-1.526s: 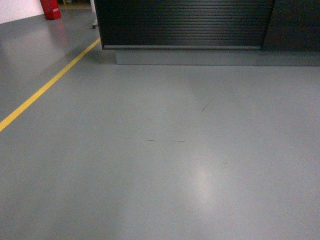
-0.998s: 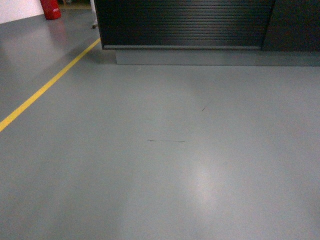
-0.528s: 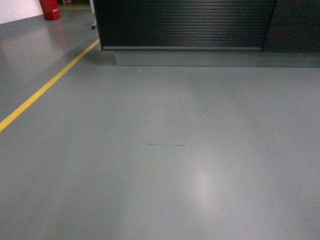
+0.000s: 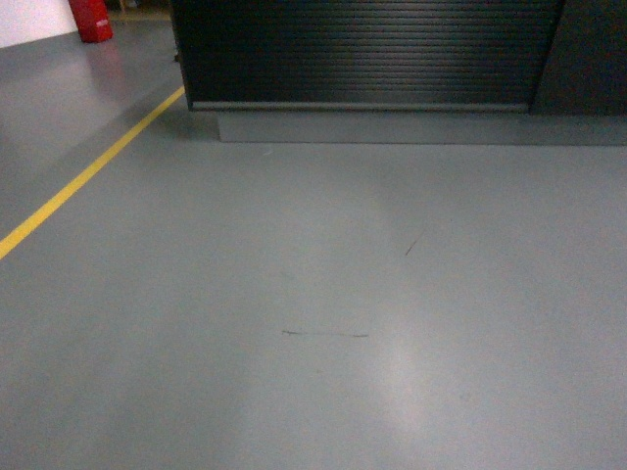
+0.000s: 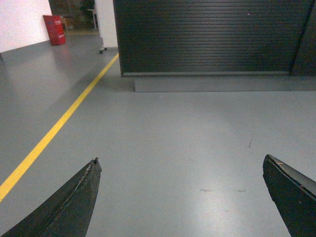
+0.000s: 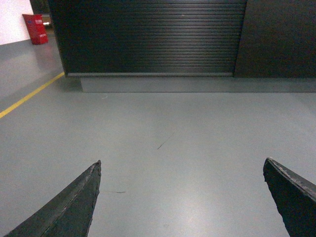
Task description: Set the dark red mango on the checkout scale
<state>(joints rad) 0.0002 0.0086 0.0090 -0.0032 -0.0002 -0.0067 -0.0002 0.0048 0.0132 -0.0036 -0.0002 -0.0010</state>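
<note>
Checkout (image 4: 362, 54) nearer now, yellow floor line (image 4: 88, 176) leftward

No readable text in any view
The red bin (image 5: 55, 29), far left of the checkout (image 4: 362, 54), bears a white mark too blurred to read

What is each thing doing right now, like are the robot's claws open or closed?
left gripper: open, empty, above the floor.
right gripper: open, empty, above the floor.
checkout: standing ahead, only its ribbed black front shows; the top is out of view.
yellow line: painted flat on the floor, running toward the counter's left end.
red object: standing far back by the wall.
</note>
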